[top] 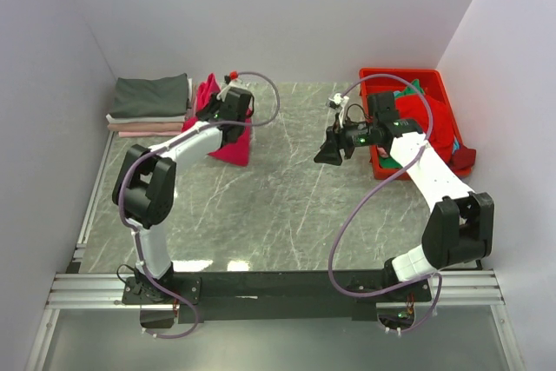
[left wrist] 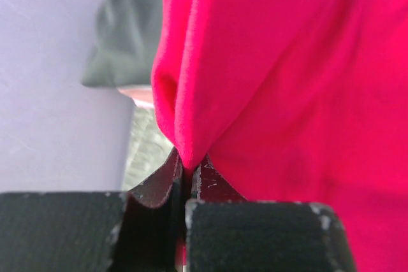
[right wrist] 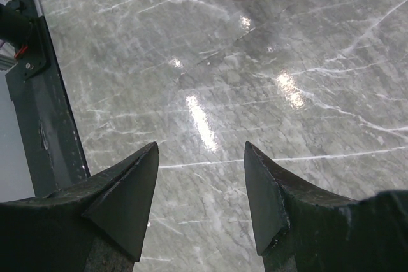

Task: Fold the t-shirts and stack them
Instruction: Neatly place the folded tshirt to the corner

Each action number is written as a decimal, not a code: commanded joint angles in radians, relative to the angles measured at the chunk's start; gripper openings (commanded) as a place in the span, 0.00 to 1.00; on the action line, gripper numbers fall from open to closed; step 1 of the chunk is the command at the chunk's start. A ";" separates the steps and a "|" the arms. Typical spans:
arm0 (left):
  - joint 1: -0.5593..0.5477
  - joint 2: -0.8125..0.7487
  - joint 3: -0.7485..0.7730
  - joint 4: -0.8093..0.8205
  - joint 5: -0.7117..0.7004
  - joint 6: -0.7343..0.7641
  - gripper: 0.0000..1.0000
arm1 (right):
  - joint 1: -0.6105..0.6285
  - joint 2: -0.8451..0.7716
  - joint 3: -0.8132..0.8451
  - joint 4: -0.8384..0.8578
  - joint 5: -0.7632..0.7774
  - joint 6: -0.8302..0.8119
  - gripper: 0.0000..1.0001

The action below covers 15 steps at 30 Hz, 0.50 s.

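A crimson-pink t-shirt [top: 233,147] is bunched at the back left of the marble table, partly lifted. My left gripper [top: 219,103] is shut on a fold of it; in the left wrist view the crimson-pink cloth [left wrist: 287,93] fills the right part of the frame and its pinched edge sits between the closed fingertips of the gripper [left wrist: 189,165]. Just left of it lies a folded stack with a dark grey t-shirt [top: 152,93] on top and white and pale pink ones beneath. My right gripper [top: 328,149] hangs open over bare table, fingers [right wrist: 131,189] wide apart with nothing between them.
A red plastic bin [top: 400,73] at the back right holds a red t-shirt [top: 439,119] and a teal-green one [top: 408,90]. White walls close in the left, back and right. The dark base rail [right wrist: 44,125] runs along the near edge.
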<state>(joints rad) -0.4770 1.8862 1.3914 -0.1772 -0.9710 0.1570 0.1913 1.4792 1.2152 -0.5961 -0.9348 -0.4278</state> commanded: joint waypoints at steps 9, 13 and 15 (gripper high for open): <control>0.046 0.057 0.273 0.048 -0.052 0.177 0.00 | -0.023 -0.063 0.003 -0.014 -0.061 -0.028 0.63; 0.061 0.086 0.362 0.033 -0.060 0.193 0.00 | -0.026 -0.063 0.000 -0.016 -0.067 -0.031 0.63; 0.070 0.106 0.392 0.019 -0.055 0.187 0.00 | -0.027 -0.063 0.000 -0.016 -0.071 -0.032 0.63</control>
<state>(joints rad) -0.4206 1.9816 1.6932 -0.1734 -0.9939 0.3206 0.1753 1.4605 1.2152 -0.6075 -0.9737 -0.4442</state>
